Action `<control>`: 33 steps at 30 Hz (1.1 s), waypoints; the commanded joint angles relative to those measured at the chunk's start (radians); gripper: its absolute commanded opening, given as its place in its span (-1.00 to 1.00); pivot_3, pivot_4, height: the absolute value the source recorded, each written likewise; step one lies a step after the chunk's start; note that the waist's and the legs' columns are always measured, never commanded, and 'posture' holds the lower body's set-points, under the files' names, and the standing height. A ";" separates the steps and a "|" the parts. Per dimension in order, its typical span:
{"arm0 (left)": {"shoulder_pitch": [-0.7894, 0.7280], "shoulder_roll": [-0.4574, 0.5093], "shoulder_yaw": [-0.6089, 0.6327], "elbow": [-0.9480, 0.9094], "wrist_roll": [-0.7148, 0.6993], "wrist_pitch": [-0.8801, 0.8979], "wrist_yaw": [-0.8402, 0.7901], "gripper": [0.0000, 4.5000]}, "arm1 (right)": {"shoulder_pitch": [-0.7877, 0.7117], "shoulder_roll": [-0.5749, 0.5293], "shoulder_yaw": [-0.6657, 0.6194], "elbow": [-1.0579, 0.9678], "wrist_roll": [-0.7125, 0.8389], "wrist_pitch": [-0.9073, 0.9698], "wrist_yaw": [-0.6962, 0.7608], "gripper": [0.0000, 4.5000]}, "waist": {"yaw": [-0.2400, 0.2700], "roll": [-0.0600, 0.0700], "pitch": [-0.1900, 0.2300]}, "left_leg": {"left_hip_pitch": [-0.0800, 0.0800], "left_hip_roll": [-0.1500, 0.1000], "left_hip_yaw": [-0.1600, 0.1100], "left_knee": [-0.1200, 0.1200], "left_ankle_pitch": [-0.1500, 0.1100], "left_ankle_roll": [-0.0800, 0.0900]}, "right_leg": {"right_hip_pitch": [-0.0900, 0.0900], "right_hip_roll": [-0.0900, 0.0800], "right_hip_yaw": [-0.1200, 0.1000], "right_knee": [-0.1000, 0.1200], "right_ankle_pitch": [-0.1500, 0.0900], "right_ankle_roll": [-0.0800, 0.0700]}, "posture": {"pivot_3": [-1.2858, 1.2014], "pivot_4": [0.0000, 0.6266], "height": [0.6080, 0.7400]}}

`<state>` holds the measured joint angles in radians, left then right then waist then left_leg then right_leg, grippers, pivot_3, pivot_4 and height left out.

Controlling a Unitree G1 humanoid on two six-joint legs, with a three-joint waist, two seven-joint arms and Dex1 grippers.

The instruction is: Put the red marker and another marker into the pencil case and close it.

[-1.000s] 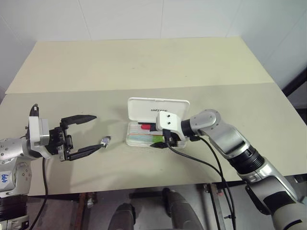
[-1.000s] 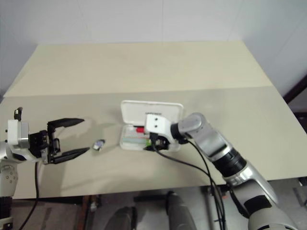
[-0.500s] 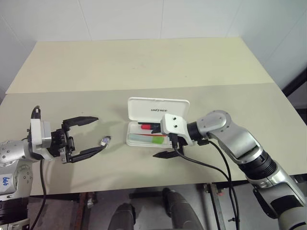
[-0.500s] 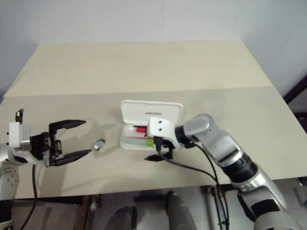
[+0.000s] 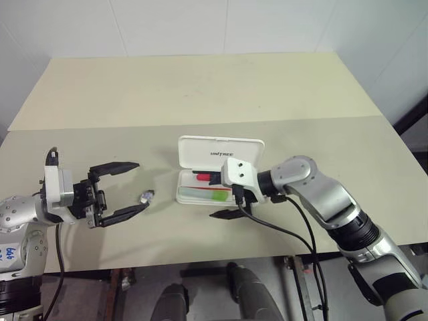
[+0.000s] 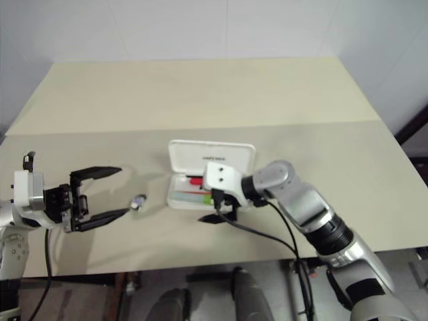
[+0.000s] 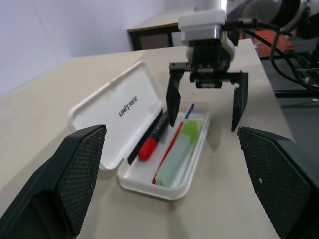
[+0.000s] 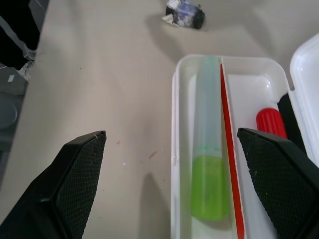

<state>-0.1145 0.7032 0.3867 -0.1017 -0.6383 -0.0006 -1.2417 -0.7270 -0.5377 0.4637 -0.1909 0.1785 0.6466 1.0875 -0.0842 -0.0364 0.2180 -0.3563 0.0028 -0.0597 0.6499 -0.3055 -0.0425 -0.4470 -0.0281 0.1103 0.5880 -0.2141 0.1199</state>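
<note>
The pencil case (image 7: 124, 124) lies open mid-table, "UNITREE" printed on its lid, red marker (image 7: 152, 139) and green marker (image 7: 177, 155) inside. The right gripper (image 7: 207, 102) hovers over it, jaws wide and empty. The left gripper (image 5: 120, 190) hangs wide open, holding nothing, beside a small grey lump (image 5: 146, 196).

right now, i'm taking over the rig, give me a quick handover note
Left gripper: open, empty, hovering apart from the case on the robot's left.
Right gripper: open, empty, just above the near edge of the pencil case.
The case lies open on the table, lid tipped back.
Red marker and green marker both lie in the tray.
A small grey lump lies between the left gripper and the case.
Done: both markers in. Left: close the lid.
</note>
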 commanded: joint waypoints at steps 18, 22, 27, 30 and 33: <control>0.308 -0.296 0.027 -0.466 0.250 0.101 0.771 1.00 | 0.190 -0.169 -0.470 -0.224 0.441 0.072 0.136 0.98 | 0.007 -0.001 -0.001 | 0.000 0.000 0.001 0.003 -0.001 -0.001 | 0.004 0.001 0.001 -0.003 0.000 0.001 | 0.03 -0.52 1.00; 0.341 -0.342 -0.022 -0.489 0.337 0.120 0.868 1.00 | 0.251 -0.203 -0.504 -0.220 0.439 0.028 0.125 0.98 | 0.003 -0.002 -0.001 | 0.000 0.000 0.002 0.004 0.000 -0.001 | 0.004 0.001 0.003 -0.004 -0.001 -0.001 | 0.03 -0.52 1.00; 0.367 -0.362 -0.088 -0.482 0.407 0.183 0.923 1.00 | 0.265 -0.201 -0.500 -0.213 0.435 -0.005 0.094 0.98 | -0.001 -0.002 -0.001 | 0.002 0.000 0.005 0.005 0.000 0.000 | 0.005 0.003 0.007 -0.004 -0.003 -0.005 | 0.03 -0.52 1.00; 0.366 -0.380 -0.121 -0.450 0.407 0.186 0.926 1.00 | 0.266 -0.200 -0.486 -0.209 0.427 -0.017 0.077 0.98 | 0.000 -0.002 -0.001 | 0.001 -0.001 0.005 0.006 0.000 0.000 | 0.005 0.003 0.007 -0.005 -0.004 -0.007 | 0.03 -0.52 1.00; 0.369 -0.405 -0.127 -0.445 0.414 0.233 0.968 1.00 | 0.272 -0.209 -0.490 -0.213 0.428 -0.020 0.064 0.98 | 0.000 -0.002 -0.001 | 0.000 -0.001 0.005 0.007 0.000 0.000 | 0.006 0.003 0.007 -0.006 -0.006 -0.010 | 0.03 -0.52 1.00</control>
<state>0.2490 0.3027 0.2556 -0.5344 -0.2286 0.2225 -0.2928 -0.4565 -0.7351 -0.0078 -0.3862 0.5991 0.6448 1.1592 -0.0841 -0.0389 0.2166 -0.3558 0.0021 -0.0547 0.6571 -0.3057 -0.0427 -0.4414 -0.0255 0.1178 0.5815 -0.2199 0.1098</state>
